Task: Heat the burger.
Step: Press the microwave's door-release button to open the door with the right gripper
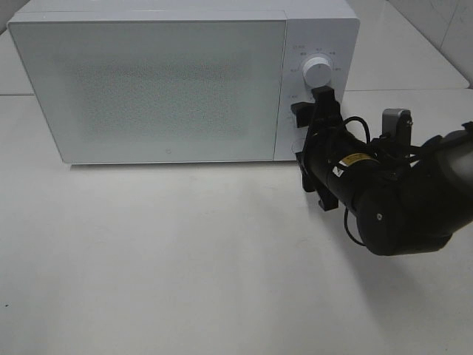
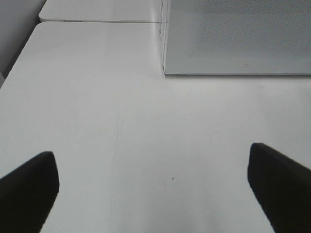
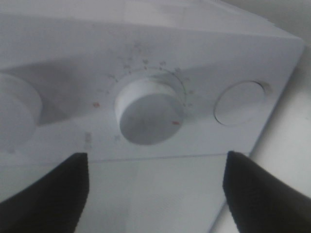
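Note:
The burger is out of view. The white microwave [image 1: 170,81] stands at the back of the table with its door shut. My right gripper [image 1: 311,111] is up against the microwave's control panel, below the upper dial [image 1: 318,72]. In the right wrist view the lower dial [image 3: 148,111] lies straight ahead of my right gripper [image 3: 155,194], whose dark fingers [image 3: 48,194] stand wide apart and clear of it. My left gripper [image 2: 153,189] is open over bare table, with the microwave's front corner [image 2: 165,48] ahead of it.
A round button [image 3: 241,102] sits on the panel beside the lower dial, and the upper dial [image 3: 14,114] is on the dial's other side. The white table [image 1: 185,259] stretches in front of the microwave. A second table top [image 2: 97,9] adjoins behind.

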